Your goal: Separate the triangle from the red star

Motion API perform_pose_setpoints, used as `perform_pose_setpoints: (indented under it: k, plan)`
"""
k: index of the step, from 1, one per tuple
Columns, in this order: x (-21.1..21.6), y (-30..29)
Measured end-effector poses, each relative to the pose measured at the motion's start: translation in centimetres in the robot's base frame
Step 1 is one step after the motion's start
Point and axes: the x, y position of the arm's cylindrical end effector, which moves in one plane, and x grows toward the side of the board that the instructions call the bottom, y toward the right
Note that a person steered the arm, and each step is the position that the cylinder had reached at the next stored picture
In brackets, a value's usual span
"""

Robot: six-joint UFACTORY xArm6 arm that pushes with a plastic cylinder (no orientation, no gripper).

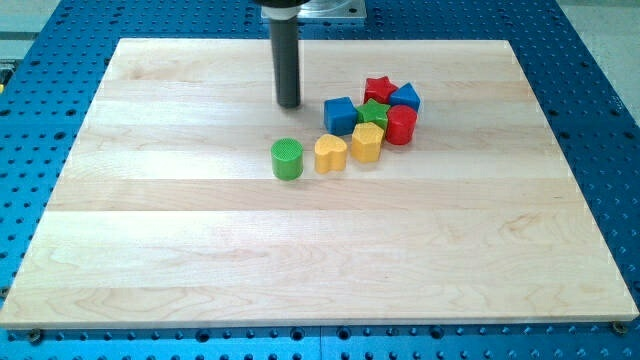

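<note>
- Table (200, 260): one pale wooden board of glued planks with visible grain, lying on a blue perforated metal base (600, 60).
- Rod: one straight, dark, smooth cylinder descending from a mount at the view's top; my tip (289, 105) rests on the board just to the view's left of the cluster, apart from every block. The arm carries no jaws, so nothing is clenched or released.
- Blocks: eight in all, small, glossy and solid-coloured.
- Red, two: red star (379, 88) at the cluster's top; red cylinder (402, 125) at its right edge.
- Blue, two: blue cube (340, 114) at the cluster's left; a second blue block (405, 97), angular, exact shape uncertain, touching the red star's right side. It may be the triangle.
- Green, two: green star-like block (374, 111) in the cluster's middle; green cylinder (287, 158), standing apart at the view's left.
- Yellow, two: yellow heart (330, 153); yellow hexagonal block (367, 142) beside it.
- Writing or labels: none legible.
</note>
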Motion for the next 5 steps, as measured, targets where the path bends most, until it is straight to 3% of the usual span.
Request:
perform_pose_setpoints:
  k: [2, 3, 4, 5]
  plan:
    - [-2.8, 10.4]
    - [-1.5, 12.5]
    - [2.6, 16.6]
    - [3.7, 16.9]
